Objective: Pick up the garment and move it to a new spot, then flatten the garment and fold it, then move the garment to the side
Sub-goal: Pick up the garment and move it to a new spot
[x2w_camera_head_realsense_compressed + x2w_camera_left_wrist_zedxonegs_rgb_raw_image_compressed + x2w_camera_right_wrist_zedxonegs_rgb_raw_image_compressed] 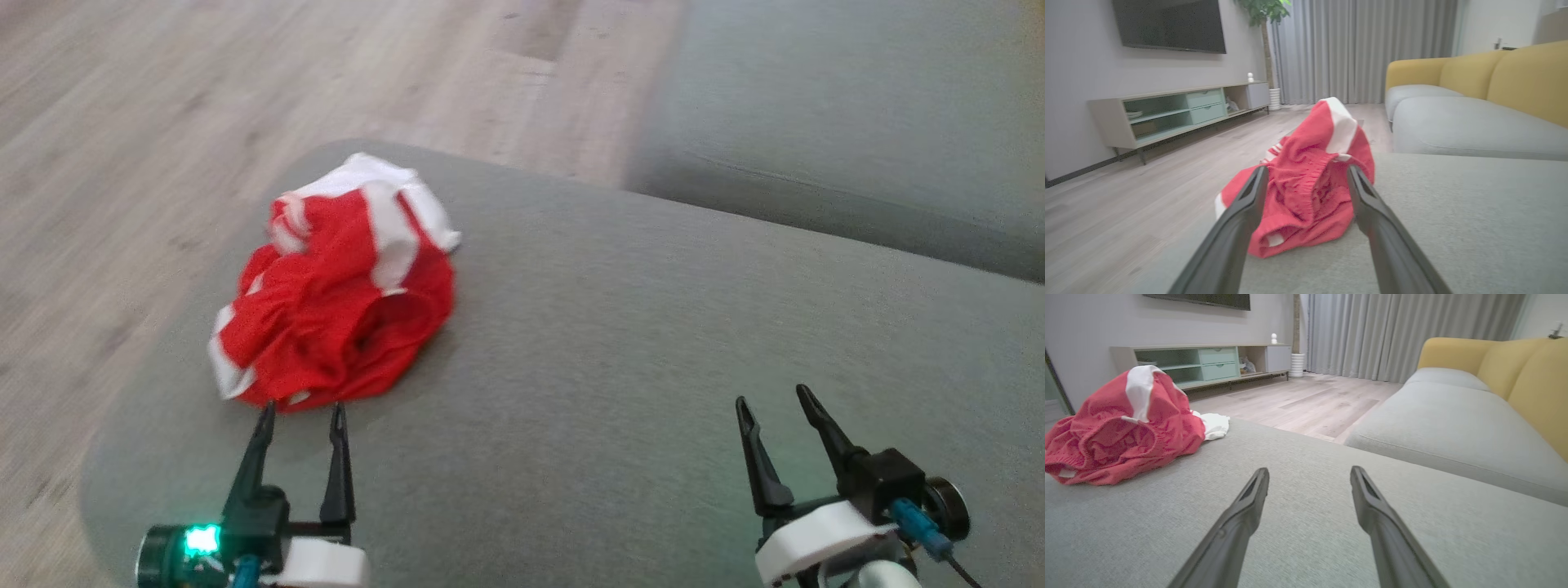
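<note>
Garment (335, 282), red with white stripes, lies in a crumpled heap just in front of the left gripper (302, 407). That gripper's two dark fingers are wide apart and hold nothing. Their tips sit at the near edge of the heap, and I cannot tell if they touch it. In the left wrist view the red cloth shows between the two fingers.

The right gripper (772, 396) is well apart from the garment, off to its right. Its fingers are spread apart too, with nothing held between them. In the right wrist view the heap is over on the left side.

Both grippers are low over a big grey cushion (637, 343). The garment rests on it near its rounded left corner. A white part of the garment lies on the far side of the heap.

Past the cushion is a pale wood floor (122, 122). To the right is a sofa (1453, 122) with a grey seat and a yellow back. Across the room are a long low cabinet (1167, 112), a dark screen (1167, 24) on the wall, a plant (1263, 12) and grey curtains (1363, 49).
</note>
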